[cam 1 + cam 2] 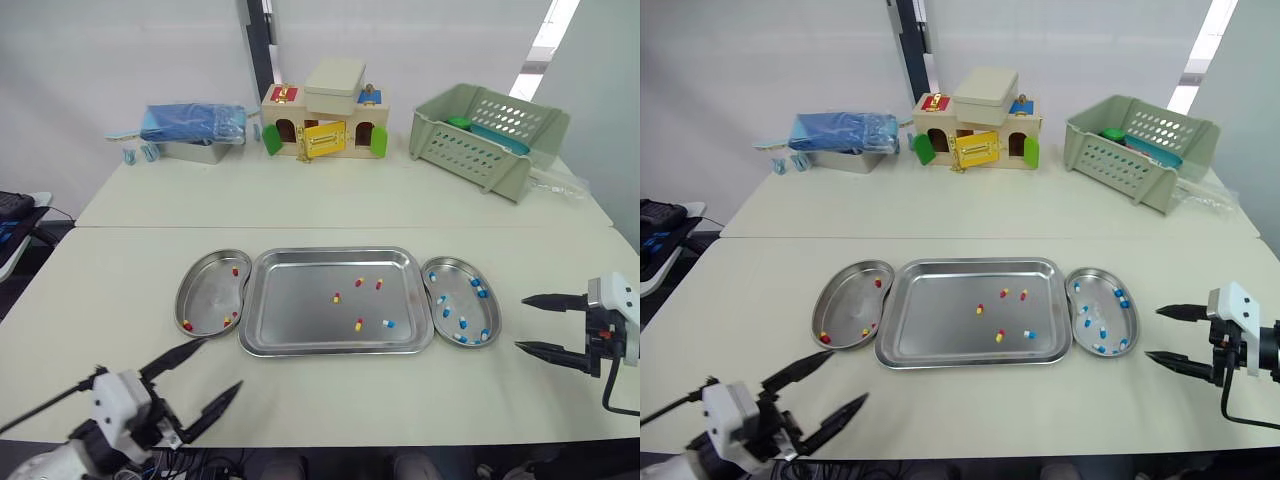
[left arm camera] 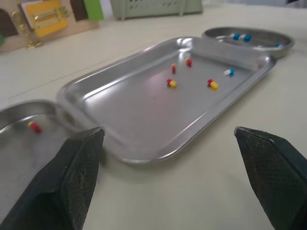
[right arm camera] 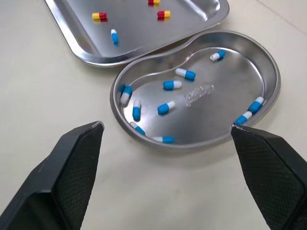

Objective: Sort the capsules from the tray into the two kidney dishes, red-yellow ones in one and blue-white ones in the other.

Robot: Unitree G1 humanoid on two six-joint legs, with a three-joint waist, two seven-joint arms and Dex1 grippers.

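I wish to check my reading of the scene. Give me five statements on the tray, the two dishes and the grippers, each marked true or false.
1. The rectangular steel tray holds just one blue-white capsule. True.
2. The steel kidney dish on the robot's left holds red-yellow capsules. True.
3. The steel kidney dish on the robot's right holds red-yellow ones. False: only blue-white ones lie in it.
4. The left gripper grips a capsule. False: it is open and empty.
5. The right gripper is open. True.
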